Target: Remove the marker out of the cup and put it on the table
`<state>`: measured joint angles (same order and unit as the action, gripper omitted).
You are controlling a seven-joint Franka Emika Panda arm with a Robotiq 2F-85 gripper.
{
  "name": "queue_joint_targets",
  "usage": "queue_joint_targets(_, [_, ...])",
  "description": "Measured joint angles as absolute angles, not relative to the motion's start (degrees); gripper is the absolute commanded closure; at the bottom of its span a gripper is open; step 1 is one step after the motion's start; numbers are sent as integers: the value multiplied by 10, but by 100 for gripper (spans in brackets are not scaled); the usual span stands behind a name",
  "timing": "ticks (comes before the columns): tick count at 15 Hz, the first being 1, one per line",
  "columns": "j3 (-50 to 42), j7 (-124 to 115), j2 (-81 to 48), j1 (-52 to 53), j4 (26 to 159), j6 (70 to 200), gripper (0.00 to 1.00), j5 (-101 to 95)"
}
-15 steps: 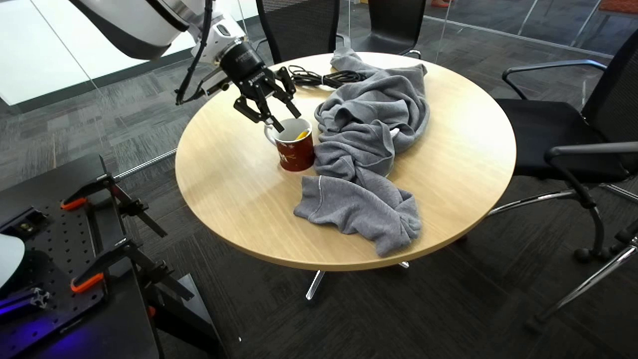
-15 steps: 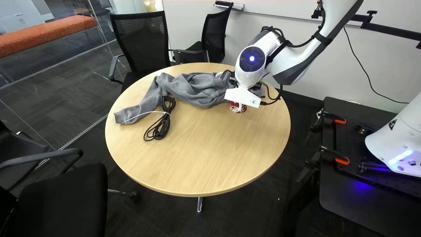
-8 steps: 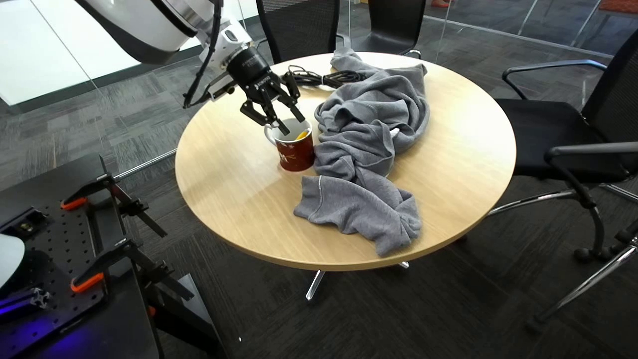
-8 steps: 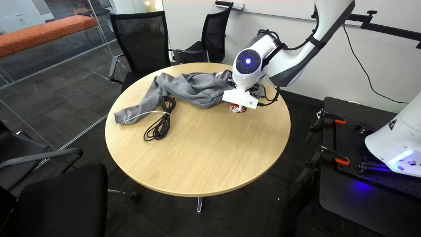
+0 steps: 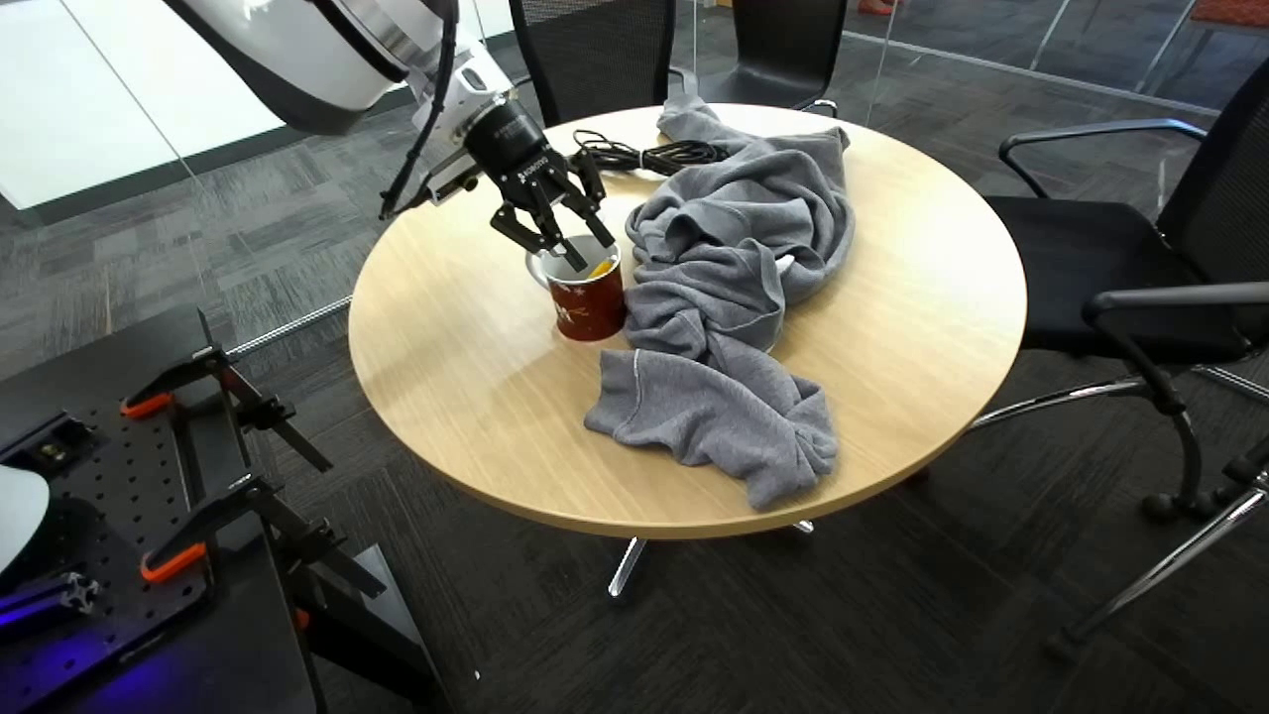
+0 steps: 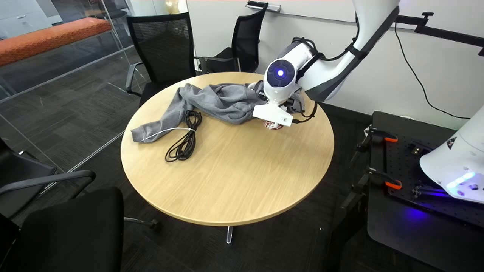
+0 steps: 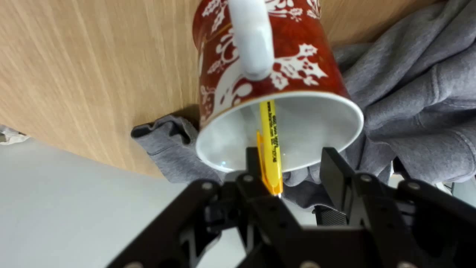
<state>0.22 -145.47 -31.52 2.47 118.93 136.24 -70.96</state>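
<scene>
The dark red cup [image 5: 592, 311] stands upright on the round light wood table [image 5: 466, 397], beside grey cloth. In an exterior view the cup [image 6: 273, 125] is mostly hidden by the arm. The wrist view shows the cup [image 7: 303, 41] with its handle towards the camera. The yellow marker [image 7: 273, 141] leans in the cup, its orange end past the rim; in an exterior view a bit of the marker [image 5: 601, 269] shows inside. My gripper [image 5: 593, 251] is open at the cup's mouth. In the wrist view the marker lies between my fingers [image 7: 292, 158], close to the left one, apart from the right.
A crumpled grey garment [image 5: 739, 268] lies against the cup's side; it also shows across the table in an exterior view [image 6: 223, 104]. A bundled black cable [image 6: 185, 139] lies near it. Black chairs [image 5: 1100, 258] stand round the table.
My open gripper has moved slightly down and to the right in an exterior view, closer over the cup's mouth. The cup, marker and garment have not visibly moved.
</scene>
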Motion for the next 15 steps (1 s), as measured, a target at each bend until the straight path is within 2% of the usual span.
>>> queue_joint_targets(15, [2, -1453, -336, 19, 1168, 1362, 53, -706])
